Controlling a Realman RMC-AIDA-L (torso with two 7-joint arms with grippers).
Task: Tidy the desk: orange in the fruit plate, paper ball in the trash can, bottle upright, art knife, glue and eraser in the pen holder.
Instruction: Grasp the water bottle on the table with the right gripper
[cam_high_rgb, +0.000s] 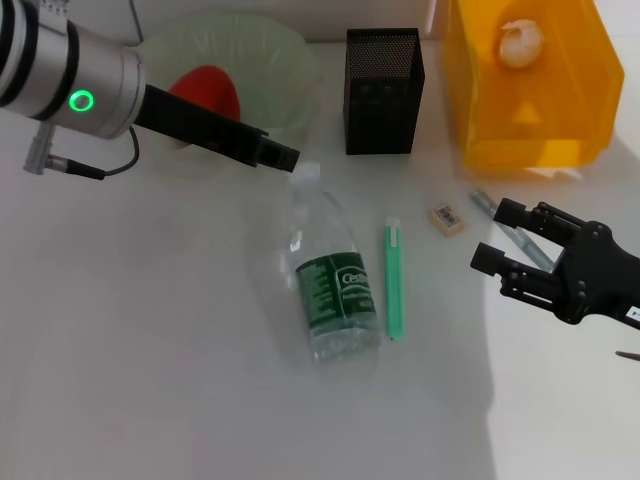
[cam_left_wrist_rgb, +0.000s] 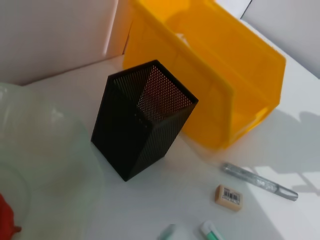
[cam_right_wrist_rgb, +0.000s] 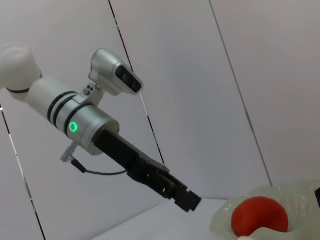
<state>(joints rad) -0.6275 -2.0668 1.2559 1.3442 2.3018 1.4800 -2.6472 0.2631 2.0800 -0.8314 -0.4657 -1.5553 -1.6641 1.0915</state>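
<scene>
The bottle (cam_high_rgb: 335, 290) stands tilted on the desk (cam_high_rgb: 150, 350), with its cap (cam_high_rgb: 306, 172) pointing away from me. My left gripper (cam_high_rgb: 282, 156) is half open and empty, hovering just beside the cap; it also shows in the right wrist view (cam_right_wrist_rgb: 189, 201). The orange (cam_high_rgb: 207, 90) sits in the fruit plate (cam_high_rgb: 265, 50). The paper ball (cam_high_rgb: 520, 42) lies in the trash can (cam_high_rgb: 540, 120). A slim green stick tool (cam_high_rgb: 393, 280), the eraser (cam_high_rgb: 447, 220) and a silver pen-shaped tool (cam_high_rgb: 495, 215) lie near the pen holder (cam_high_rgb: 383, 90). My right gripper (cam_high_rgb: 493, 235) is open over the silver tool.
The pen holder stands between the fruit plate and the trash can at the back of the desk. In the left wrist view the pen holder (cam_left_wrist_rgb: 142, 117) looks empty, with the eraser (cam_left_wrist_rgb: 229, 196) and the silver tool (cam_left_wrist_rgb: 260, 182) close by.
</scene>
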